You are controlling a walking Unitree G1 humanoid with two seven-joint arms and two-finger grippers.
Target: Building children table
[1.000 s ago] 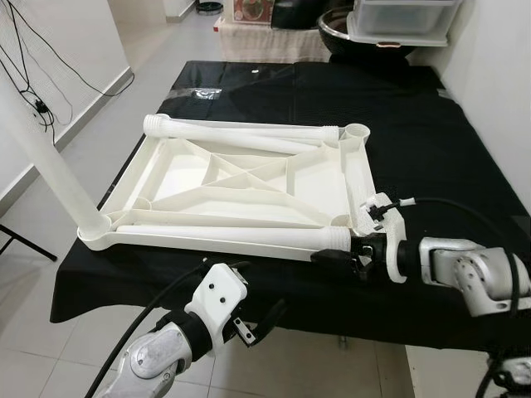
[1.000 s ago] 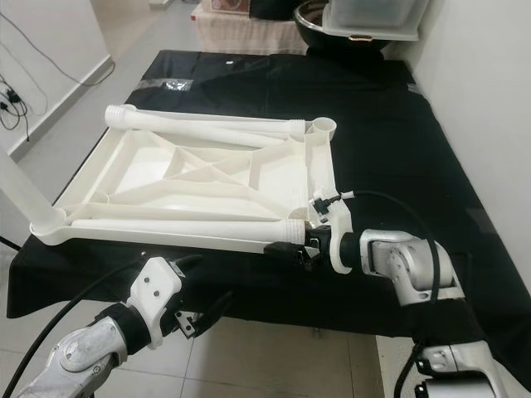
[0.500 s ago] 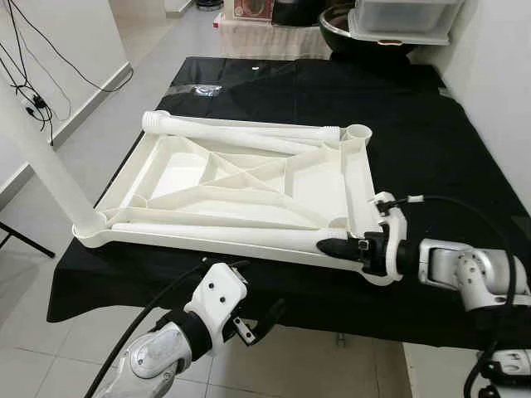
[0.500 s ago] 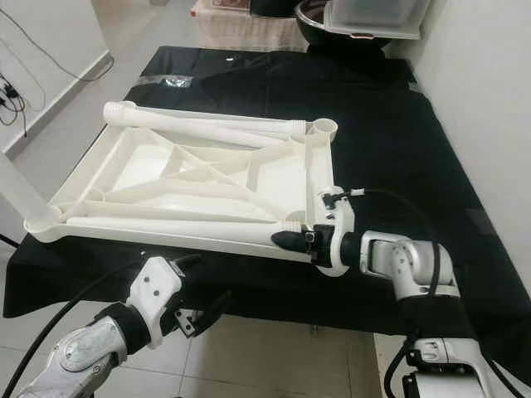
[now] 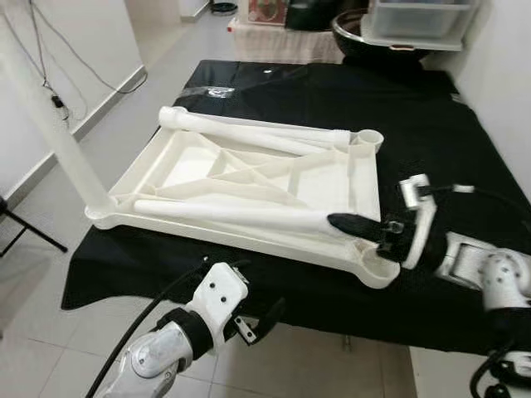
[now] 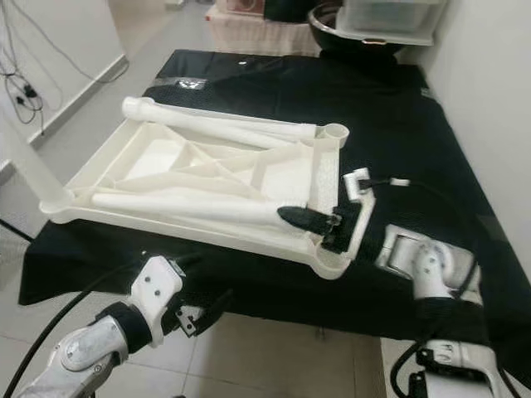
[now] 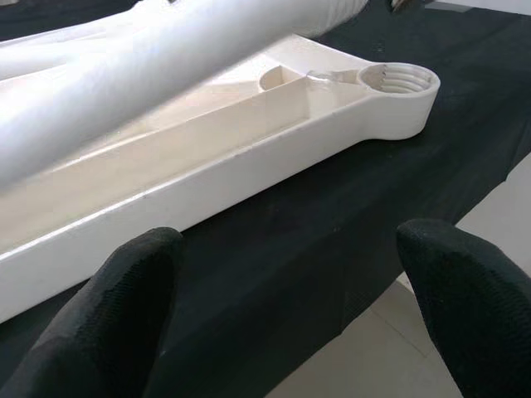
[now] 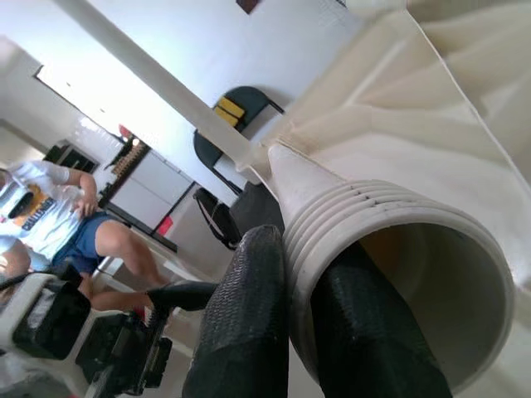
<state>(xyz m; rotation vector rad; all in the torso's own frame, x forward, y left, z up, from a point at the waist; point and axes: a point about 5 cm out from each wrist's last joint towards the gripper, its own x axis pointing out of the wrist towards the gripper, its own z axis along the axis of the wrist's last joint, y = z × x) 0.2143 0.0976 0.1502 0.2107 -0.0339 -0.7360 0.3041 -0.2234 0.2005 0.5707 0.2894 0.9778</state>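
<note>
The children's table top (image 5: pixel 249 178) lies upside down on a black-covered table (image 5: pixel 415 108), ribs up, with one leg already standing in the near-left corner socket (image 5: pixel 98 211) and other white legs lying loose in its tray-like underside. The right gripper (image 5: pixel 358 225) has its two black fingers clamped on the threaded end of a loose leg (image 5: pixel 241 214) — one finger inside the hollow tube, one outside, as the right wrist view shows — and that end is lifted just above the open threaded socket (image 5: pixel 375 269) at the near-right corner, directly below and a little toward the robot from the fingertips.

The left gripper (image 5: pixel 264 319) hangs above table height at the near table edge, fingers (image 7: pixel 124 307) spread apart and holding nothing; the rim of the table top and that same empty socket (image 7: pixel 397 80) lie ahead of it.

Risks, as I judge them: the grip is on the very threads that must enter the socket, so the finger could block seating or the leg could slip off its thin wall. Swinging the long leg upright may also sweep the other legs or drag the unrestrained top toward the edge — the left gripper is not steadying it.

At the far end beyond the right gripper, a dark bowl (image 5: pixel 365 33) carries a clear lidded bin (image 5: pixel 415 18); their contents cannot be made out.
</note>
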